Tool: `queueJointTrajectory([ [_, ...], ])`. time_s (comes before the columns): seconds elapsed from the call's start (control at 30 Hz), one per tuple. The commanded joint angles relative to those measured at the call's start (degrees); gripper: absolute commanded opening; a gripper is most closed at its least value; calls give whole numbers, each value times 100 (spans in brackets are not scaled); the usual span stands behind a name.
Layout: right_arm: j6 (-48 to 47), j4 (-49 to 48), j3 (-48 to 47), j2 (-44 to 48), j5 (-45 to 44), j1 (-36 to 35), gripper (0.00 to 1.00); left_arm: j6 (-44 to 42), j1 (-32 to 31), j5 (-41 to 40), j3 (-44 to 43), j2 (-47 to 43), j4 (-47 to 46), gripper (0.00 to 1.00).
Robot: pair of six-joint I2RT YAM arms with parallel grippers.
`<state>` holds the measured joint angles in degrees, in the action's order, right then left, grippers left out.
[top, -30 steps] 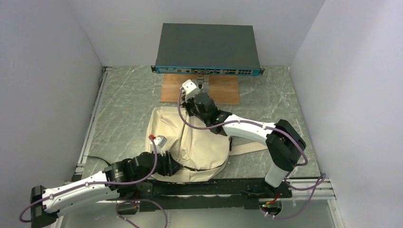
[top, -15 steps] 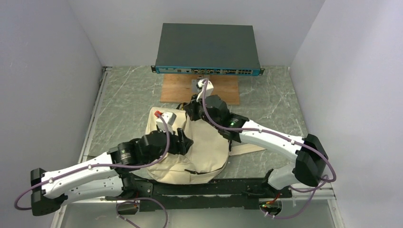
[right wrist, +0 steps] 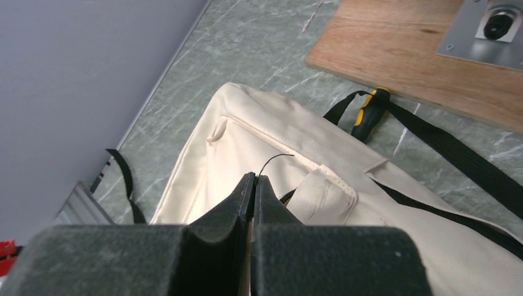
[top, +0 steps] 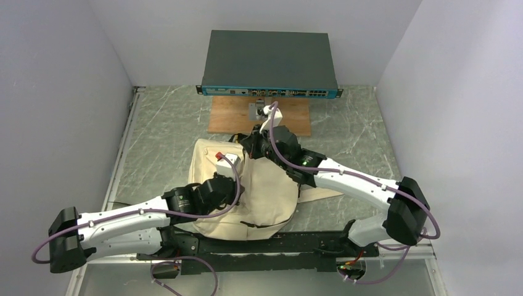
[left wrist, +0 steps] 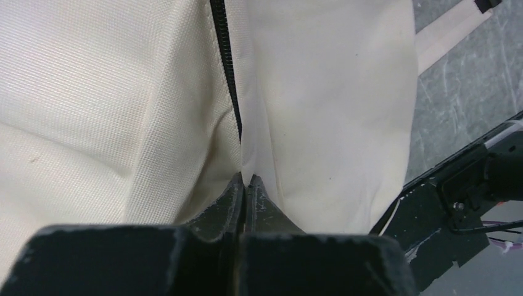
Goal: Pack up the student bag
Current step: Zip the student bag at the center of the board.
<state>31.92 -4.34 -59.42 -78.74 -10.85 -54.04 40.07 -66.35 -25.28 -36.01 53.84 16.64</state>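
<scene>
The student bag (top: 265, 191), beige canvas with black trim, lies flat in the middle of the table. My left gripper (left wrist: 247, 179) is over the bag's middle. It is shut, and its tips pinch a fold of canvas just below the end of a black zipper (left wrist: 227, 68). My right gripper (right wrist: 255, 177) is over the bag's far top edge, shut on a thin black cord (right wrist: 274, 159) curling out of its tips. From above, the left gripper (top: 237, 179) and the right gripper (top: 251, 147) both sit over the bag.
A yellow-and-black screwdriver (right wrist: 369, 114) lies by the bag's black strap (right wrist: 456, 154), near a wooden board (top: 234, 117) with a metal plate (right wrist: 487, 28). A network switch (top: 269, 61) stands behind the board. A beige strap (top: 321, 193) trails right. Walls close both sides.
My left arm swung from the bag's near left corner to its middle, and its jaws opened and then shut. My right gripper rose higher over the bag's top edge.
</scene>
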Motion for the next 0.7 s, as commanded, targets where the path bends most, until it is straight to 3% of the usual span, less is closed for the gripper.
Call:
queueJointTrajectory([
  [0.0, -496, -1006, -418, -134, -530, 13, 0, 180, -22, 664, 451, -99, -146, 0],
  [0.13, -1246, -1145, -848, -607, -913, 143, 0, 505, -129, 1229, 1305, -763, -418, 0],
  [0.27, -1706, -1455, -1212, -1164, -676, 518, 0, 1050, -345, 1350, 1858, -1366, -178, 0],
  [0.47, -2396, -1672, -1286, -1560, -647, 544, 0, 1024, -370, 1267, 1765, -1567, 114, 0],
  [0.67, -2983, -1888, -1098, -1633, -984, 718, 0, 1327, -480, 1594, 2275, -1630, -383, 0],
])
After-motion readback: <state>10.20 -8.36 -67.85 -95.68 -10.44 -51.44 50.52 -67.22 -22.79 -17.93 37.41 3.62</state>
